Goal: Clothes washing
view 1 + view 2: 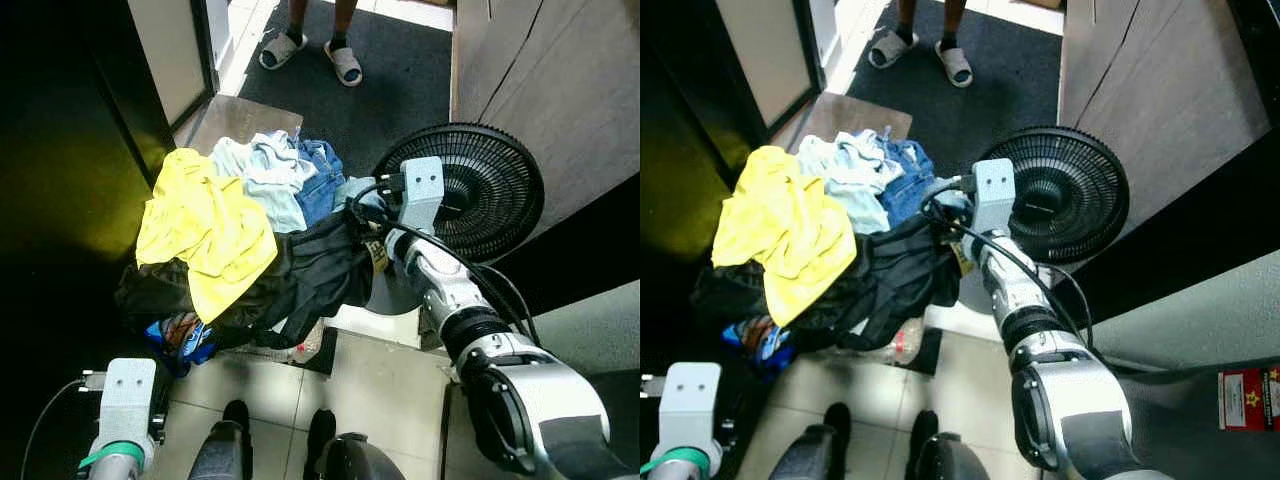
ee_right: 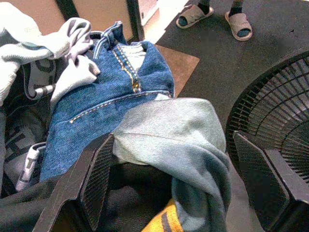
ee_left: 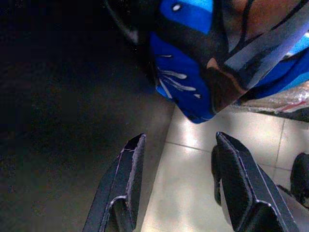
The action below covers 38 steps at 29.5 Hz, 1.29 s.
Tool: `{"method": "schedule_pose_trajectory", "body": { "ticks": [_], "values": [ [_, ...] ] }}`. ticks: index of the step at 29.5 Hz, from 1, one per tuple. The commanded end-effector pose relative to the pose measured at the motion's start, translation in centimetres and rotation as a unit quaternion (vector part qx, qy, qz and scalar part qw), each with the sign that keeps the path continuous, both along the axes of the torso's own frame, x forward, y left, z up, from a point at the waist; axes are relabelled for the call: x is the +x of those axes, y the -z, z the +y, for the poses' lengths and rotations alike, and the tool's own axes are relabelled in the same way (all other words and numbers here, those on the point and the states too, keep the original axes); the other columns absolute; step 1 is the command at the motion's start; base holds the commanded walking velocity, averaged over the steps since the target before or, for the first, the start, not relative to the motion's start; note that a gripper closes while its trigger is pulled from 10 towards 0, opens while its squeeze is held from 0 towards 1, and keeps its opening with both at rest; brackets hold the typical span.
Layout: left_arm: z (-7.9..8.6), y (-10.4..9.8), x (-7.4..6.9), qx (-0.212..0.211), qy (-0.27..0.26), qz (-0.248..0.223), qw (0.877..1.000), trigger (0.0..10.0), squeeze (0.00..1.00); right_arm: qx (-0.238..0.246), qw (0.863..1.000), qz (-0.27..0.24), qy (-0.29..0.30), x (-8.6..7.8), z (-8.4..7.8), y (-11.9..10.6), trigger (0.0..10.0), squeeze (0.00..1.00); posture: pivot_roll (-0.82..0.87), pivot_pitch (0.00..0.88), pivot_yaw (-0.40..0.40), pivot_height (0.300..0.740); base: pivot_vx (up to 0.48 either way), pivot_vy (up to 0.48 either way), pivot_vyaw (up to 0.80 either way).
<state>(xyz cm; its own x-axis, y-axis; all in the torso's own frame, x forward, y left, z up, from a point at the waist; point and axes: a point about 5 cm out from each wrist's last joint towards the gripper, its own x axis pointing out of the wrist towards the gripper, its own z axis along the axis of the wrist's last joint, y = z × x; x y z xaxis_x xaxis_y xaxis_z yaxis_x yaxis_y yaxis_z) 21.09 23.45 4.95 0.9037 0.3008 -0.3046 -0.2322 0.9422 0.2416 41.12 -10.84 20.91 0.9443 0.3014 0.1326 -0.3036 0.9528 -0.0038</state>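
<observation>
Our right gripper (image 2: 176,188) sits at the fan-side edge of the laundry pile (image 1: 250,240), its two black fingers spread wide with a fold of pale grey-blue denim (image 2: 178,130) lying between them, not yet pinched. Our left gripper (image 3: 181,188) hangs low beside the heap, fingers parted over the pale floor tiles (image 3: 193,159), holding nothing. We judge the step in hand to be gathering clothes from the pile for washing: the reach looks made, the grasp does not. The next move, as we read it, calls for closing on that pale fold, or pushing a little deeper so the fingers take more cloth, then lifting clear without dragging the black garment (image 1: 320,270) or knocking the black fan (image 1: 480,190) just beside the wrist. From our head we see the whole heap: a yellow shirt (image 1: 205,225) on top, light blue cloth (image 1: 260,170) and blue jeans (image 1: 322,180) behind it, and a person's sandalled feet (image 1: 312,50) on the dark mat beyond. Our right wrist view adds the jeans' zip and waistband (image 2: 128,72). Our left wrist view gives a blue patterned item (image 3: 203,72) under the pile's edge.
</observation>
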Motion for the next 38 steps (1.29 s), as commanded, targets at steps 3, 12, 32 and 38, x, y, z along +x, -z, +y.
{"method": "schedule_pose_trajectory", "body": {
  "ticks": [3, 12, 32, 38],
  "values": [
    [0.2, 1.2, -1.5, -0.005, -0.008, 0.035, 0.999, 10.0, 0.0, -0.006, 1.0, 0.027, 0.006, -0.4, -0.3, 2.0, 10.0, 0.0, 0.28, 0.479, -0.085, 0.74, 0.0, 0.0, 0.0],
    [-0.2, 1.2, -1.4, -0.006, 0.001, 0.039, 0.999, 10.0, 0.0, -0.033, 0.998, 0.043, 0.026, -0.7, -0.8, 3.3, 10.0, 0.0, 0.27, 0.484, -0.076, 0.74, 0.0, 0.0, 0.0],
    [-0.3, 1.3, -0.7, -0.009, -0.002, 0.034, 0.999, 10.0, 0.0, -0.025, 0.997, 0.062, 0.041, -0.4, -0.9, 3.0, 0.0, 0.0, 0.26, 0.443, -0.089, 0.74, 0.0, 0.0, 0.0],
    [-0.4, 1.3, -0.4, -0.008, 0.0, 0.034, 0.999, 10.0, 0.0, -0.024, 0.997, 0.055, 0.051, -0.3, -1.4, 2.7, 0.0, 0.0, 0.26, 0.441, -0.086, 0.74, 0.0, 0.0, 0.0]
  ]
}}
